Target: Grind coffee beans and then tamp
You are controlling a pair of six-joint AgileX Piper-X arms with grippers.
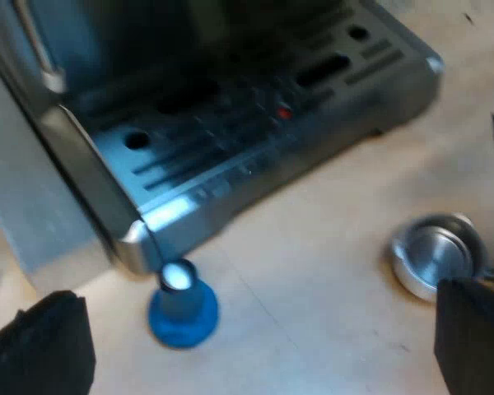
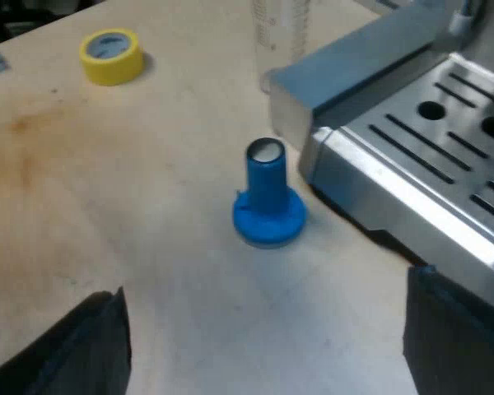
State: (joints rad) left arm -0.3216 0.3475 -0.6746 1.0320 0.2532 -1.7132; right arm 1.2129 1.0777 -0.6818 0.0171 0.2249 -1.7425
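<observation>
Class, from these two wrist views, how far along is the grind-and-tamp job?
Done: nothing visible; the round metal holder lies loose on the table, looking empty. In hand: nothing; the left gripper and right gripper are open, the blue flared tamper standing untouched by the steel espresso machine. Left: grinding, then tamping.
</observation>
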